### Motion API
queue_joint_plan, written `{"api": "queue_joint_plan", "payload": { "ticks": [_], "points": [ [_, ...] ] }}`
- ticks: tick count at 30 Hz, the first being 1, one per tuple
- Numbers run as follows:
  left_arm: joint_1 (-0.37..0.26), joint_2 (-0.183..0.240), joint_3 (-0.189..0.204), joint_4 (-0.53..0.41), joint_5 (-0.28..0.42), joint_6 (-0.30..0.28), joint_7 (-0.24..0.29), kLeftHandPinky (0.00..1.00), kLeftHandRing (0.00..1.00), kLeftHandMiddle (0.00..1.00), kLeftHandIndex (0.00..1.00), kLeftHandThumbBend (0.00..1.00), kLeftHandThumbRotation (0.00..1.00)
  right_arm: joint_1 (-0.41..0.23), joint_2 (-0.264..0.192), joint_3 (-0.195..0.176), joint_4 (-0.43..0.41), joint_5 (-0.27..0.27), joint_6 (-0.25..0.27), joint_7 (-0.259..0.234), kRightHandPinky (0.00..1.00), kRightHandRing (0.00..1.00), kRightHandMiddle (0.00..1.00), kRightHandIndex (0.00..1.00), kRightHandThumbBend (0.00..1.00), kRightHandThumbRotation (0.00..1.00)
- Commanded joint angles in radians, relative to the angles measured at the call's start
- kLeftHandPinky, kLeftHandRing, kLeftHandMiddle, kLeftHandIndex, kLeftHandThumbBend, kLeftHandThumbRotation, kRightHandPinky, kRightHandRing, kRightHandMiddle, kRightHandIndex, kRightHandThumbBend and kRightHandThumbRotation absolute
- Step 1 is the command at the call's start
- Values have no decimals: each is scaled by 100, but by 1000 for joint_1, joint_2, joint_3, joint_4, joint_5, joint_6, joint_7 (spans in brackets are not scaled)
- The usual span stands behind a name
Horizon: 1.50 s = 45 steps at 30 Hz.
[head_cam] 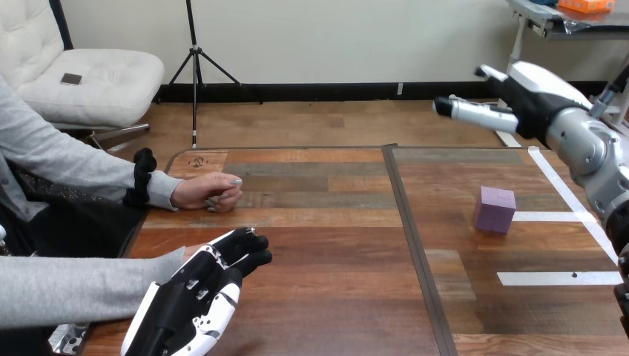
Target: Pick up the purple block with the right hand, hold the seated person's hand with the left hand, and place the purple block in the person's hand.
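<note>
You see the purple block [495,209] standing on the tabletop [326,297] in its right half, closer to the dark seam [409,230] that splits the surface than to the right edge; it sits flat, touched by nothing, with a white tape strip [560,216] running from just beside it toward the right edge and another tape strip [556,278] lying closer to the near edge.

Your right hand [530,93] hangs in the air above the far right corner, well apart from the block; its fingers [475,113] are straight and spread apart, pointing left, and they carry nothing.

Your left hand [196,297] is in the air above the near left corner, palm turned up and to the right, covering the person's nearer hand [193,252], which comes in from the left edge on a grey sleeve; just a sliver of that hand shows from beneath, so you cannot tell whether your left hand touches it.

The person's farther hand [211,191] rests on the tabletop by the left edge, toward the far left corner, loosely closed, apart from both of your hands and well apart from the block.
</note>
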<state>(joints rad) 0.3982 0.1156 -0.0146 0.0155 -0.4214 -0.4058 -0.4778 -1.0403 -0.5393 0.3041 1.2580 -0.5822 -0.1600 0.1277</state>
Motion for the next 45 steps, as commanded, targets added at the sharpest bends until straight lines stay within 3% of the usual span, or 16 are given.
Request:
{"api": "queue_joint_plan", "payload": {
  "ticks": [1,15,23,30,41,45],
  "points": [
    [-38,-21,14,-25,-2,-2,5,90,78,78,74,0,15,-95,13,18,16,-13,21,-36,100,100,100,100,88,100],
    [-48,-17,18,-7,-18,-23,-24,90,78,77,73,0,15,-65,35,34,39,-16,46,-47,100,100,100,100,95,100],
    [-55,-21,26,9,-18,-46,-48,92,79,76,64,1,16,-49,42,39,48,-12,52,-46,100,100,100,100,98,100],
    [-35,-21,26,-27,5,-24,-13,91,79,75,61,1,17,-34,49,44,53,-17,62,-56,100,100,100,100,100,100],
    [-28,-16,23,-42,7,-18,0,93,81,74,61,0,17,-14,60,51,61,-18,79,-54,100,100,100,100,100,100],
    [-39,-11,24,-24,-19,-24,-33,93,81,74,62,0,17,-6,65,57,64,-22,90,-45,100,100,100,100,99,100]
  ]
}}
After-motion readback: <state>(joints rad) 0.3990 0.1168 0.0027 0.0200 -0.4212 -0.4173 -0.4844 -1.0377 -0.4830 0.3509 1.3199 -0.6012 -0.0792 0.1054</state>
